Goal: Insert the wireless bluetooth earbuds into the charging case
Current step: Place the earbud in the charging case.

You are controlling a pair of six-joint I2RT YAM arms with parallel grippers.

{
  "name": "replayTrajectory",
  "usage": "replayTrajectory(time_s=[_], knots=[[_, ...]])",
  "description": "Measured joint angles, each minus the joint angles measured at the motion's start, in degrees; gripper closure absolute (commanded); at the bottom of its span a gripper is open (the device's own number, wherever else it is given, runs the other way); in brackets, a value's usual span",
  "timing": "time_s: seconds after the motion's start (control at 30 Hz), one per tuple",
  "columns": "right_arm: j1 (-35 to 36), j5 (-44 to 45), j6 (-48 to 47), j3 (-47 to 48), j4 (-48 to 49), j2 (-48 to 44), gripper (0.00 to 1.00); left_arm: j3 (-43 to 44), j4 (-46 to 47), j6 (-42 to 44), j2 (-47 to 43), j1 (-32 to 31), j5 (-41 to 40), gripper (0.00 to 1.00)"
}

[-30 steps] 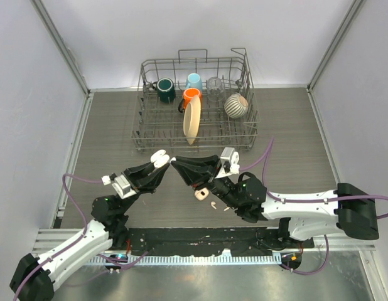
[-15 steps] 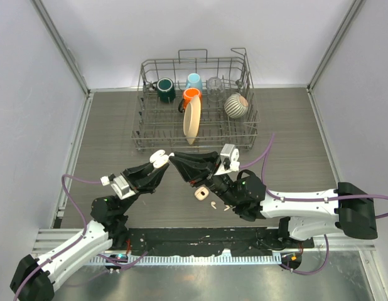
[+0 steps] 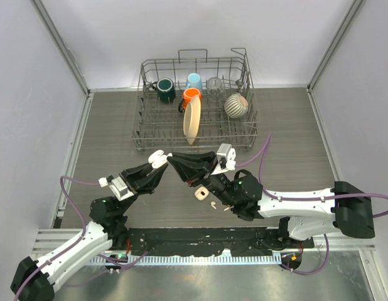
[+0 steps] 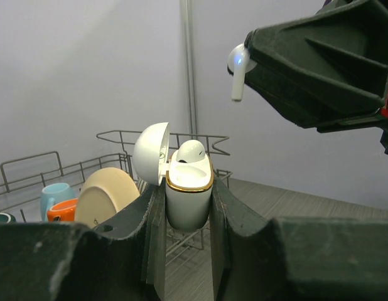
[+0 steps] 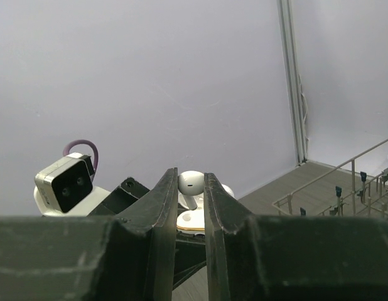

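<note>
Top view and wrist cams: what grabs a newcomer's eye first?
The two arms meet tip to tip mid-table. The left gripper holds an open white charging case with one earbud already seated, and the right gripper pinches a second earbud above and beside it, not yet in. Behind them a wire dish rack with mugs and a plate stands at the table's far edge.

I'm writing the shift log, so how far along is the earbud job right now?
Done: one seated earbud sits in the open charging case. In hand: the left tool grips that case while the right tool pinches a second earbud close to it, not yet inserted. Left: seat that bud, then deal with the loose earbuds lying on the table.
</note>
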Motion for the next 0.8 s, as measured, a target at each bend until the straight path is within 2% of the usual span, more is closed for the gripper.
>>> replayTrajectory(time_s=[0.47,0.8], knots=[[0.22,-0.76,2.38,0.81,-0.42,1.97,0.99,0.0,-2.49,0.26,-3.96,0.0,0.07,1.0],[0.24,-2.01,3.69,1.77,-0.52,3.67,0.99,0.0,-2.6,0.26,-2.45,0.0,0.68,1.0]])
